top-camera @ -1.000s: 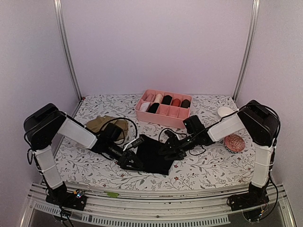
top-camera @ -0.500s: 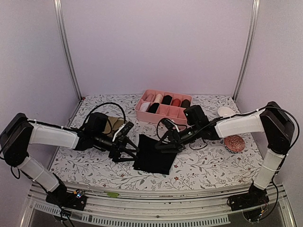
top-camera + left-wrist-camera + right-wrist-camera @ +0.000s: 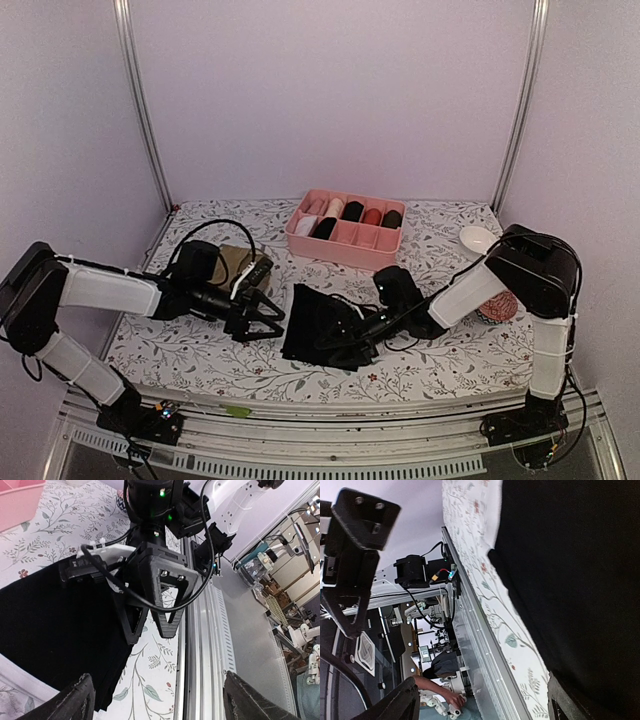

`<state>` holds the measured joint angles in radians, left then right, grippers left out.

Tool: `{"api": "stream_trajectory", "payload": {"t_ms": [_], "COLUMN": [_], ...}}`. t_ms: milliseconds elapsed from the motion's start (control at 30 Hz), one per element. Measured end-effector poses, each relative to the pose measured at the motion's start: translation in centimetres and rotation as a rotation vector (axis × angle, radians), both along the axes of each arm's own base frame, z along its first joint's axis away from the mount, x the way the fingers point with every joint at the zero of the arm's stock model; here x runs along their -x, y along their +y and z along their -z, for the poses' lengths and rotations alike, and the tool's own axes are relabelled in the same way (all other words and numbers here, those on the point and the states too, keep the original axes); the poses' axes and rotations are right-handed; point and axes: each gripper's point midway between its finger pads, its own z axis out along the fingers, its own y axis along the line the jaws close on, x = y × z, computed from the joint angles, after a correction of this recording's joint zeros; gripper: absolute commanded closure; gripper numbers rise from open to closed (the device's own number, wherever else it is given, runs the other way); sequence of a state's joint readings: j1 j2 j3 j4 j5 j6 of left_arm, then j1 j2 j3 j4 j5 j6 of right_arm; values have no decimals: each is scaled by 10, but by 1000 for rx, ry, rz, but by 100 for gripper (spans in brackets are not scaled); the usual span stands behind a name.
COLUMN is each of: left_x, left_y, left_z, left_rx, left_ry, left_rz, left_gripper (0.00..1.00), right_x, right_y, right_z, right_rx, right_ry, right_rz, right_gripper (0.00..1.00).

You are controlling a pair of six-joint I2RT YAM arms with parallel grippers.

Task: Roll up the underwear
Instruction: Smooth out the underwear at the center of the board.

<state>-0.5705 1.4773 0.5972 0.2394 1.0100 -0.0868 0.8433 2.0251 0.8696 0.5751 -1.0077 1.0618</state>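
The black underwear (image 3: 315,320) lies flat and spread out in the middle of the flowery bench (image 3: 200,350). It is in front of the pink box (image 3: 345,232). An olive-brown underwear (image 3: 235,262) sits in a little heap farther left, behind the left arm.

The left gripper (image 3: 268,318) is just beside the left edge of the black cloth. Its fingers are spread wide and it holds nothing. The right gripper (image 3: 340,340) is low over the near right part of the cloth. Its fingers are spread wide too, with nothing between them. I cannot tell if its tips touch the cloth.

I think the black underwear is very light, thin and floppy. It will not break, but it may bunch up or slide on the bench when pushed. Its layers may also come apart if only the top one gets pinched.

A good place to grab looks like the near edge, one gripper at each end. Each should pinch all the layers together. Then the edge can be turned over itself evenly to start a tight roll.
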Motion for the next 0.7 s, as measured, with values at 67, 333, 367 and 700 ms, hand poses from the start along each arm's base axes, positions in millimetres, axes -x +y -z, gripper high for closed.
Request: {"api": "stream_trajectory", "payload": {"t_ms": [67, 333, 367, 700], "left_x": [1, 1, 1, -11], "left_y": [2, 11, 12, 9], "left_z": [0, 2, 3, 4], "left_rx": [-3, -20, -25, -115], "left_ry": [-6, -45, -55, -290], "left_rz": [-2, -15, -14, 16], "left_gripper": [11, 14, 16, 32], "right_x": [4, 10, 11, -9], "right_y": [-3, -12, -12, -6], "right_z": [7, 8, 8, -9], "right_rx": [-9, -45, -42, 97], "right_ry": [24, 22, 17, -171], "right_rz": [2, 8, 5, -48], "right_gripper": [12, 15, 16, 17]}}
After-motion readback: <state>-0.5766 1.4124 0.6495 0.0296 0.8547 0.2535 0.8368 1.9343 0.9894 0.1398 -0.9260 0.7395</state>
